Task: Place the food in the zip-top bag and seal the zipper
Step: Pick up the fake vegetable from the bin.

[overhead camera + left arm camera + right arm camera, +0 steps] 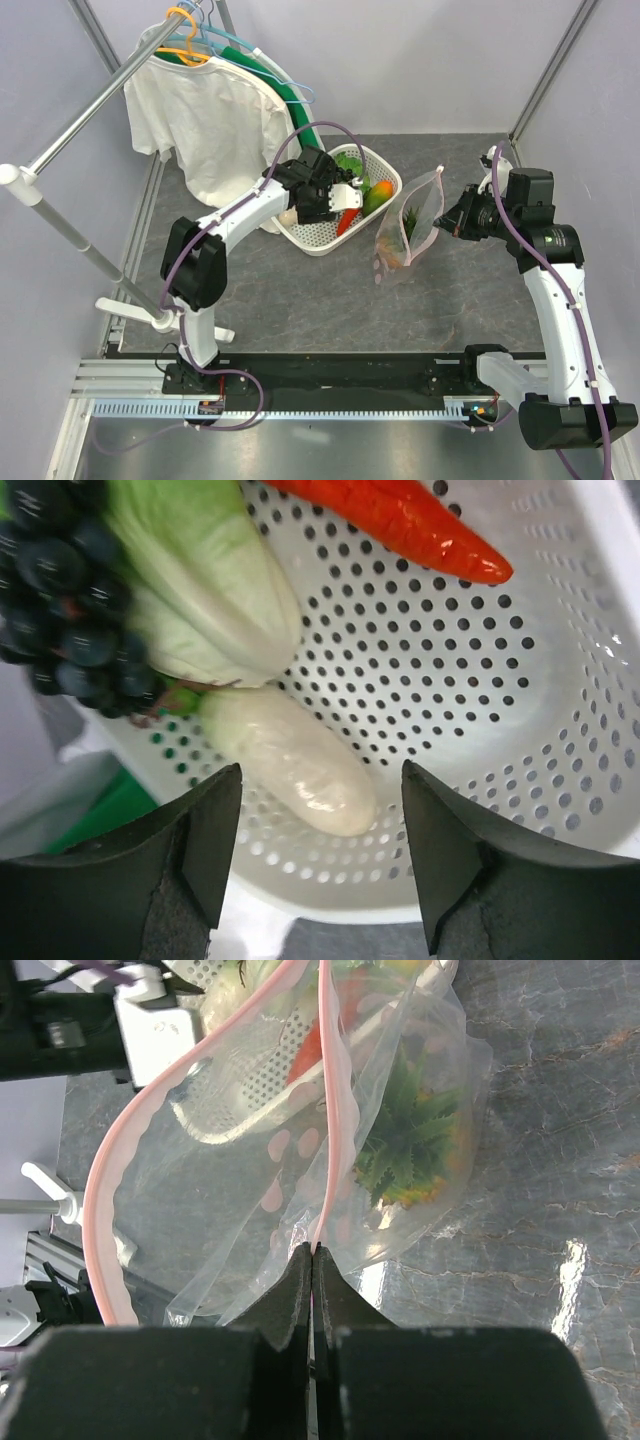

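The right fingers [296,1295] are pressed together, pinching the pink zipper [100,1200] of the zip-top bag [408,228], which stands gaping on the tabletop [300,300] right of the white basket [318,244]. The left fingers [205,830] hang spread over a pale radish [295,760] in that basket, beside grapes [60,590] and lettuce [200,580].

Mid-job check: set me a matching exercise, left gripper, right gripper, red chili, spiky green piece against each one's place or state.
1 left gripper
2 right gripper
3 red chili
4 spiky green piece

a inside the zip-top bag
b shut on the zipper
c in the white basket
d open over that basket

Pairs: 1-d, 2-b, 3-c, 4-a
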Motion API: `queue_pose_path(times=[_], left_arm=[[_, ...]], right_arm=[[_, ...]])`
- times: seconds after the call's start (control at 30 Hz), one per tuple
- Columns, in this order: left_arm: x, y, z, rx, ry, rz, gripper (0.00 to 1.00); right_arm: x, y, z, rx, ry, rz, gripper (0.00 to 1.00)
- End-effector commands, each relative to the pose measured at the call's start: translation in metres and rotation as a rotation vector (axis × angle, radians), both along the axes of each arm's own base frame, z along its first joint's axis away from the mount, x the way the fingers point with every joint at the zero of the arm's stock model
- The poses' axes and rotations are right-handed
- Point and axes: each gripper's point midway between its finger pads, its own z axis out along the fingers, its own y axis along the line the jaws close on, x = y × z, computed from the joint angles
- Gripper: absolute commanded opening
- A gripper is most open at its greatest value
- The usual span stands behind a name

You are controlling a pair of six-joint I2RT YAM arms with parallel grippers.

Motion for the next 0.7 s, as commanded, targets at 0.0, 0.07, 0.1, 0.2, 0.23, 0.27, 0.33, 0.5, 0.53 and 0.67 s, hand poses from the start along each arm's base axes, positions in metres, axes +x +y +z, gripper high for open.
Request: queue_pose_path(times=[0.0,0.07,0.1,0.2,0.23,0.27,0.33,0.5,0.53,0.67], left_arm=[[0.021,0.017,-0.014,-0.019,0.034,0.195,0.73],[0.027,0.018,-0.023,-0.035,0.057,0.248,0.75],[0.03,0.021,-0.027,-0.038,0.067,0.271,0.76],[0.047,0.033,-0.039,-0.015,0.046,0.379,0.77],[0.05,0.035,-0.041,-0.015,0.044,0.394,0.77],[0.054,0.036,-0.041,-0.019,0.04,0.405,0.78],[0.058,0.042,-0.052,-0.008,0.057,0.431,0.79],[0.042,0.037,-0.066,-0.022,0.148,0.395,0.79],[0.033,0.035,-0.07,-0.028,0.187,0.384,0.78],[0.013,0.029,-0.08,-0.043,0.29,0.374,0.73]], right_arm=[[0.002,-0.001,0.002,-0.005,-0.021,0.004,0.0],[0.002,0.0,0.001,-0.003,-0.018,0.006,0.0],[0.002,0.0,0.001,-0.001,-0.019,0.007,0.0],[0.002,0.001,0.0,0.005,-0.013,0.01,0.0],[0.002,0.002,0.0,0.007,-0.012,0.012,0.0],[0.002,0.001,0.0,0.008,-0.013,0.01,0.0],[0.002,0.002,0.001,0.009,-0.014,0.013,0.0],[0.002,0.001,0.001,0.005,-0.017,0.014,0.0],[0.002,0.001,0.001,0.007,-0.015,0.013,0.0],[0.003,0.002,-0.001,0.011,-0.008,0.014,0.0]])
